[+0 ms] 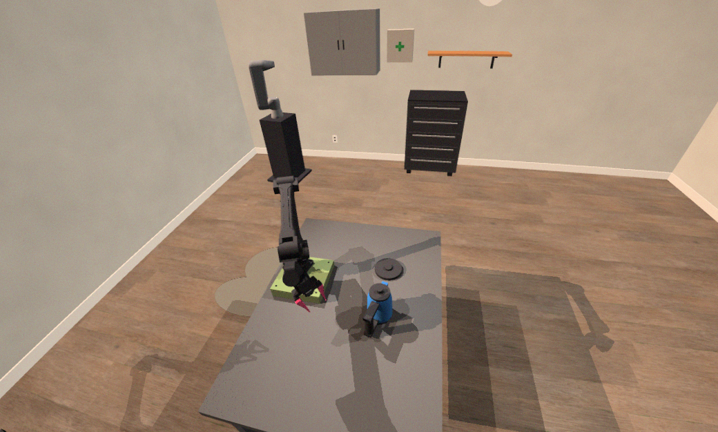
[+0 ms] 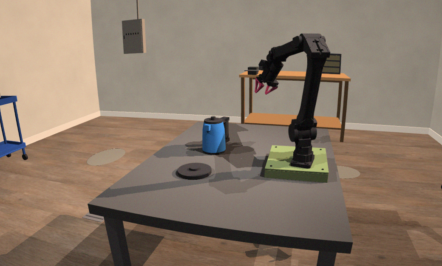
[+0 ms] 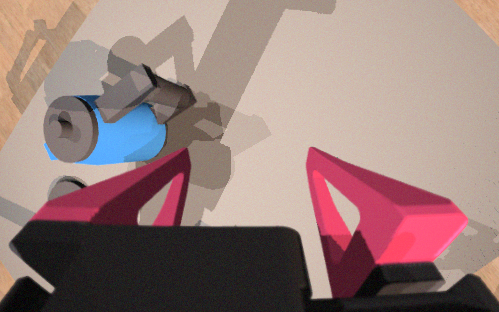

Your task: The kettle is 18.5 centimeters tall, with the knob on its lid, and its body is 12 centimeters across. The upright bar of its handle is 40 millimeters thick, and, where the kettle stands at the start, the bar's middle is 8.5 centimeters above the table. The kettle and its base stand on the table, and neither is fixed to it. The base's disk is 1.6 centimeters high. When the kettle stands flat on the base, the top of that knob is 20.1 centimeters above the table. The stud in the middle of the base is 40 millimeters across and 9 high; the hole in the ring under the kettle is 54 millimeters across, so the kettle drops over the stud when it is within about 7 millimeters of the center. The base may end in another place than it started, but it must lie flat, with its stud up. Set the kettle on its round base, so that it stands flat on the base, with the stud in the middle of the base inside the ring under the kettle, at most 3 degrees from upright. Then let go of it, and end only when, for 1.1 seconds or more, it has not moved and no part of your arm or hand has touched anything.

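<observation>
The blue kettle [image 1: 384, 308] [image 2: 213, 138] [image 3: 127, 140] stands upright on the table. Its dark handle [image 1: 369, 320] [image 2: 226, 129] [image 3: 172, 97] faces away from the base in the exterior view. The dark round base [image 1: 393, 275] [image 2: 187, 174] lies flat with its stud up, apart from the kettle; part of the base [image 3: 68, 188] shows behind the left finger in the wrist view. My gripper [image 1: 317, 306] [image 2: 261, 93] [image 3: 248, 156] is open and empty, high above the table, to one side of the kettle. The kettle's underside is hidden.
The grey table [image 1: 319, 375] [image 2: 269, 205] carries all of this. The green mounting block [image 1: 324, 281] [image 2: 279, 173] under my arm stands on the same side as the gripper. The table edge runs beyond the kettle and base.
</observation>
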`<state>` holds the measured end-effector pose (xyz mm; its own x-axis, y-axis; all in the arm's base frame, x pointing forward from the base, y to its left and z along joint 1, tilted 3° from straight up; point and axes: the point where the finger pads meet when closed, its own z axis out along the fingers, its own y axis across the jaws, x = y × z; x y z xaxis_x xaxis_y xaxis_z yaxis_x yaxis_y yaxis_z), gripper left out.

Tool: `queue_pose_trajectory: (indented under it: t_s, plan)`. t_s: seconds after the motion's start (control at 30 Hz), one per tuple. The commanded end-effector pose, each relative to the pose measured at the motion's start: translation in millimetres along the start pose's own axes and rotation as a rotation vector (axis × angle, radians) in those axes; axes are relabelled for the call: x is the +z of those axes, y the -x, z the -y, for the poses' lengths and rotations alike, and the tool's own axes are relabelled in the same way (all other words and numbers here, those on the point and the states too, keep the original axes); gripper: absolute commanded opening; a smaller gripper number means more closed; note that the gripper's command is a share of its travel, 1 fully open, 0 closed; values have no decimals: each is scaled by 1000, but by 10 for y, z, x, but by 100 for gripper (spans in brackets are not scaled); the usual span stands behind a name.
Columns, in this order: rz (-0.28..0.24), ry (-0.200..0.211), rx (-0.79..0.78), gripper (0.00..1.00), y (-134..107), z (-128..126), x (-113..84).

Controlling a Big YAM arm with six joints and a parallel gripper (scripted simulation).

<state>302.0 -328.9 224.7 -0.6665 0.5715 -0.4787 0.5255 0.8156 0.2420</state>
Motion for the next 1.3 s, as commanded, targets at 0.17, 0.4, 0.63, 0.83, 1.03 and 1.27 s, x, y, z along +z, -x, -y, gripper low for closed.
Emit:
queue_pose_trajectory:
  t_s: [0.17,0.4,0.63,0.83,1.03,1.27]
  plan:
    - [-52,-7,202,74,385,-330,-3]
    - [-132,-30,344,74,479,-624,110]
    - [-183,-58,437,74,528,-835,183]
    - [-235,-101,539,74,568,-1083,261]
    - [-264,-133,600,74,585,-1242,306]
    - [-303,-192,695,74,598,-1503,373]
